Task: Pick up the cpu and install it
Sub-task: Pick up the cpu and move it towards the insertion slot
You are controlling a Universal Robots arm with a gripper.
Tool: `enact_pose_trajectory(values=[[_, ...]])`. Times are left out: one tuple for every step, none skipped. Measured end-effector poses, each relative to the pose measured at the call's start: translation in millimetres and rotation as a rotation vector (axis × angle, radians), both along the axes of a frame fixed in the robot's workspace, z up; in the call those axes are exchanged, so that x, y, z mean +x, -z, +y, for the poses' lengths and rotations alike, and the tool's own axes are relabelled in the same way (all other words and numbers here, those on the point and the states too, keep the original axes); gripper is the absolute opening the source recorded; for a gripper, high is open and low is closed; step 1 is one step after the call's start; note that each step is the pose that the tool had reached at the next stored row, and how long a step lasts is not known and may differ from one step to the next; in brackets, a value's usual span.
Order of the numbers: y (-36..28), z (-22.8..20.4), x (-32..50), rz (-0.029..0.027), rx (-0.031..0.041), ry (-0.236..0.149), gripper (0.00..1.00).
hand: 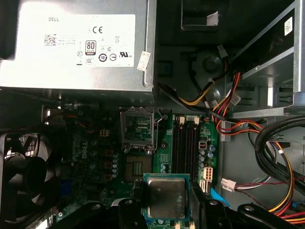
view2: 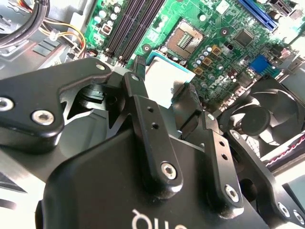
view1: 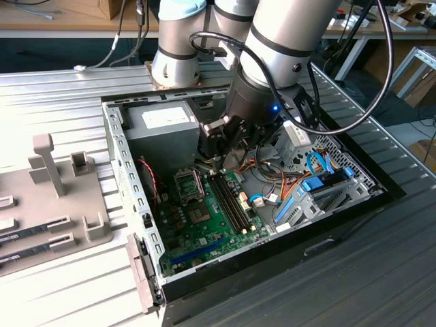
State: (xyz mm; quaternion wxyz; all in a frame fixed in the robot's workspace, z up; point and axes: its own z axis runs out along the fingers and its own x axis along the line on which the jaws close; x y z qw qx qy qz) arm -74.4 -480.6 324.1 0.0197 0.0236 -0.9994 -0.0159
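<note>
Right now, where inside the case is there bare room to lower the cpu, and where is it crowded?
Bare: the open socket, bordered by the power supply and memory slots. Crowded: the cables beyond the slots. The claw grips the cpu.

cpu (hand: 166, 198): we count one
power supply (hand: 76, 45): we count one
fan (hand: 24, 176): we count one
cpu socket (view2: 186, 38): we count one

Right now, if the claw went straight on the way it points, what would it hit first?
The chip in the gripper would likely touch the green circuit board first, near the black memory slots beside the socket; depth is unclear.
</note>
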Motion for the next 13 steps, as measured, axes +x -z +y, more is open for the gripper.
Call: enact_pose_trajectory(values=[[0.2, 0.0, 0.4, 0.0, 0.0, 0.0, 0.47], [0.5, 0.0, 1.0, 0.0, 0.0, 0.0, 0.47], [0.7, 0.0, 1.4, 0.0, -0.0001, 0.0, 0.47], [1.1, 0.0, 2.2, 0.0, 0.0, 0.0, 0.47], [1.3, 0.0, 2.6, 0.0, -0.0001, 0.0, 0.47], [1.5, 0.0, 3.0, 0.0, -0.0001, 0.0, 0.47], [1.7, 0.0, 3.4, 0.0, -0.0001, 0.0, 0.47], [2.0, 0.0, 3.8, 0.0, -0.0001, 0.0, 0.47], [2.2, 0.0, 4.2, 0.0, -0.0001, 0.0, 0.47], [2.5, 0.0, 4.8, 0.0, -0.0001, 0.0, 0.47], [2.8, 0.0, 5.6, 0.0, -0.0001, 0.0, 0.47], [3.1, 0.0, 6.1, 0.0, -0.0001, 0.0, 0.47], [3.3, 0.0, 6.5, 0.0, 0.0, 0.0, 0.47]])
